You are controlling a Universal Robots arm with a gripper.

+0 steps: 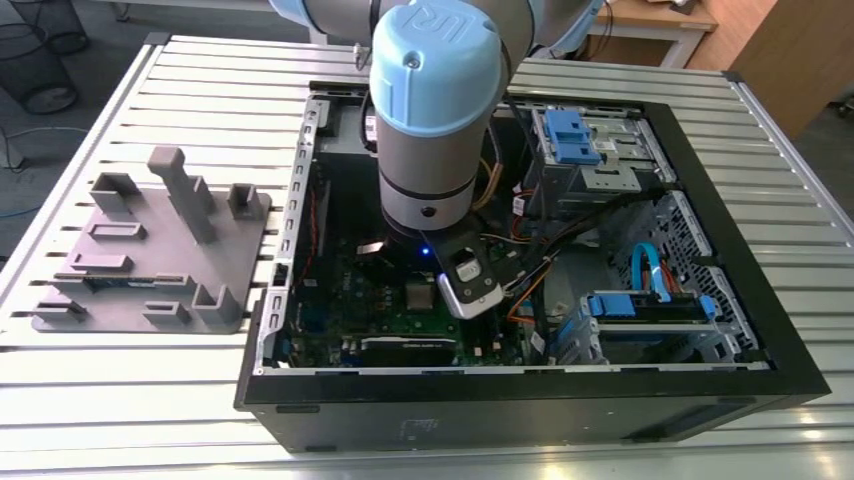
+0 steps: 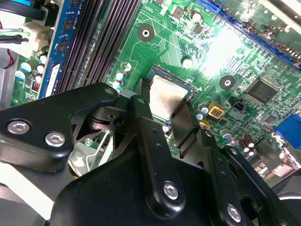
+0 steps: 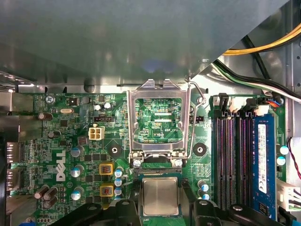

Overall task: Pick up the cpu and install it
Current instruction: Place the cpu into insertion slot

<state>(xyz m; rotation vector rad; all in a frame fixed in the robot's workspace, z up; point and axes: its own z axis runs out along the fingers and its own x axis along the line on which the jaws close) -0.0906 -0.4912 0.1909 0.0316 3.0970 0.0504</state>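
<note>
Looking through the second wrist view, I see my tool (image 2: 163, 110) closed down onto the cpu (image 2: 168, 94), a finger (image 2: 143, 117) against each opposite edge. The chip hangs right at the socket (image 2: 162, 71) on the green motherboard (image 3: 115, 136), its hinged frame (image 3: 159, 89) standing open beside it; seated or not, I cannot tell. In the middle of the exterior view the arm (image 1: 427, 120) reaches into the open computer case (image 1: 747, 385) on the desk (image 1: 134, 420).

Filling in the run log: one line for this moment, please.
phase: install | cpu: at socket, by gripper | frame: open
</note>
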